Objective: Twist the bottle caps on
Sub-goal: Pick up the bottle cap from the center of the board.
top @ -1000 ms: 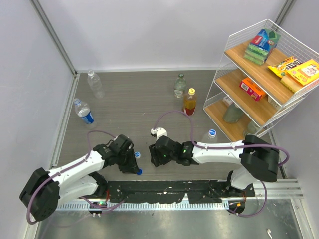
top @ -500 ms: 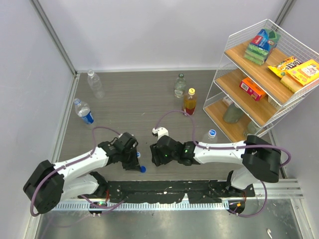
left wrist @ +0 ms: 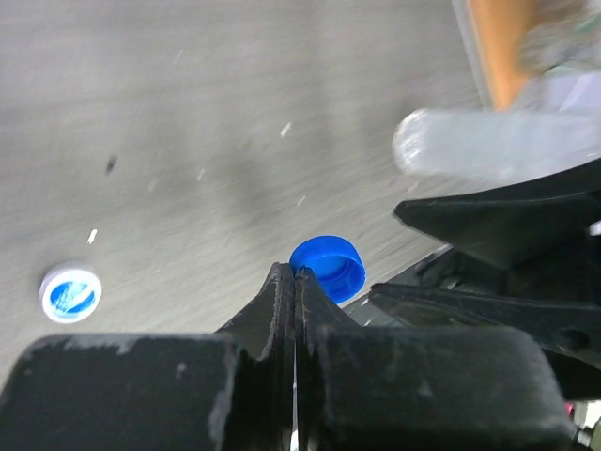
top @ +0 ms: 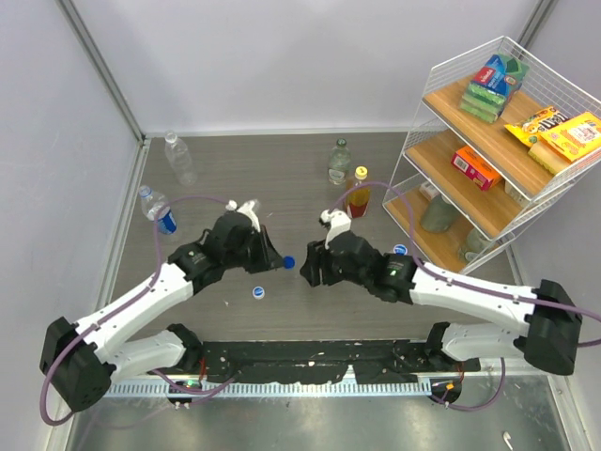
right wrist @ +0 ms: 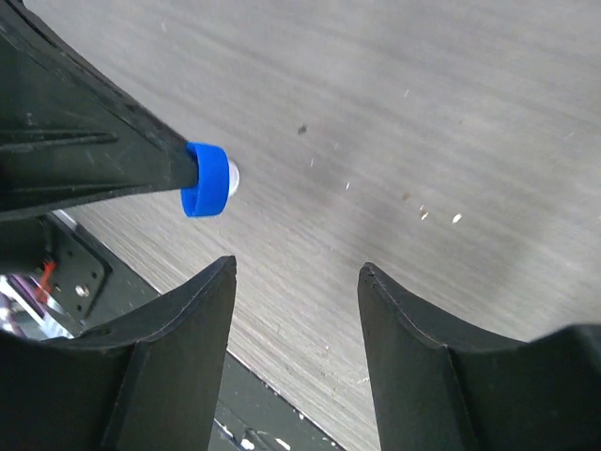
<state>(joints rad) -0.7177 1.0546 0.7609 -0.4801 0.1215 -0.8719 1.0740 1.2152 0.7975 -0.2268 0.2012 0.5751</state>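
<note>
Overhead view first: your left pincer (top: 281, 262) is clamped shut on a blue cap (top: 288, 263), out over the middle of the desk (top: 282, 193). It points at your right pincer (top: 308, 272), which sits just beside it. A white cap (top: 256, 292) lies loose on the desk nearer the arm bases. The bottles are all well apart from both pincers: a clear bottle (top: 178, 158) and a blue-label bottle (top: 161, 216) by the left wall, plus a second clear bottle (top: 339, 162) and an amber bottle (top: 358, 195) toward the back, near the wire rack (top: 526, 178). So I'd say you're at "cap in hand, no bottle yet". The next move is to pass that cap to your right pincer, and from up here I can't tell which necks are bare.

Left wrist view: the jaws are pressed together and pinch the blue cap (left wrist: 329, 265) by its rim. The white cap (left wrist: 70, 290) has a blue print in the middle, too blurry to read.

Right wrist view: the jaws stand apart with only bare desk between them. The blue cap (right wrist: 207, 178) hangs just ahead of them.

As for writing, the bottle labels and the snack boxes (top: 477, 167) on the rack are too small to read.
</note>
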